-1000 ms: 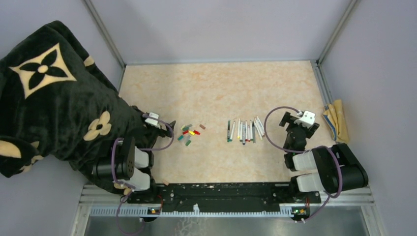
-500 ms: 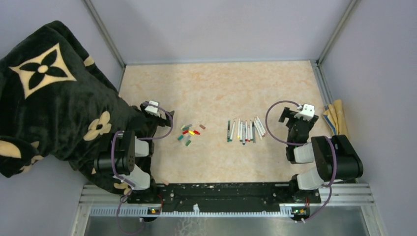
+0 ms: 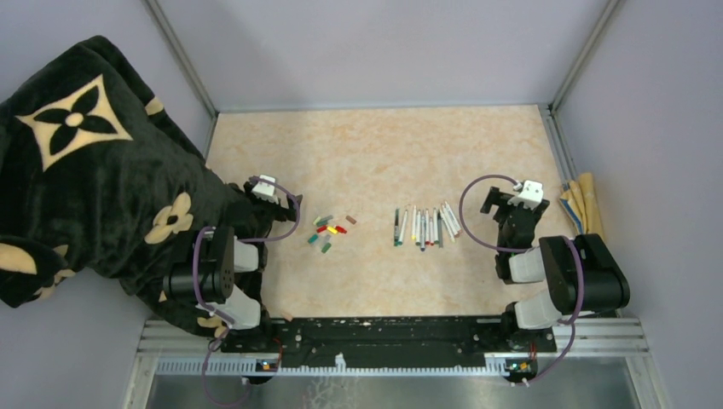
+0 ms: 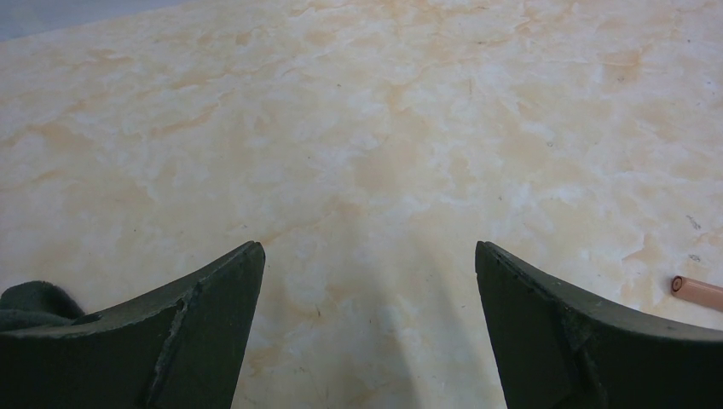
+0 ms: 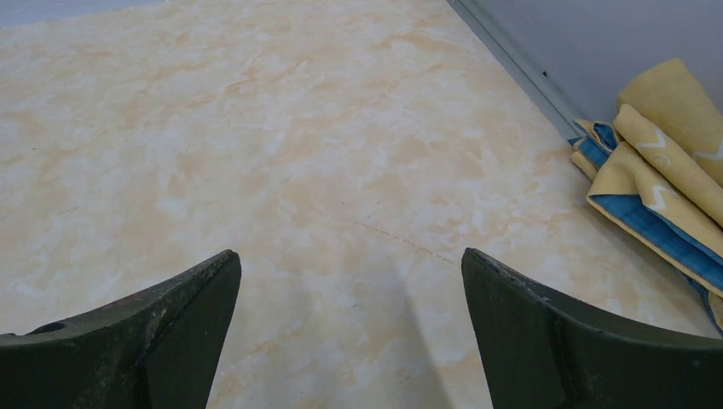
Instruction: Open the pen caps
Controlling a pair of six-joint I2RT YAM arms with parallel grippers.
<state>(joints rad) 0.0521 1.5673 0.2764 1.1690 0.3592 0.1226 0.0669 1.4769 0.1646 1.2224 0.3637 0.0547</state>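
Left gripper [image 4: 368, 249] and right gripper [image 5: 349, 254] gape empty; pen caps [image 3: 328, 232] lie loose left of pens [image 3: 424, 226].

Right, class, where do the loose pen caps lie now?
In the top view, the pen caps lie left of centre, between the left end effector and the row of pens.

A yellow-blue cloth [image 5: 656, 162] lies right of the right pincer [image 5: 349, 256], a black flowery blanket [image 3: 85, 170] left of the left pincer [image 4: 367, 247].
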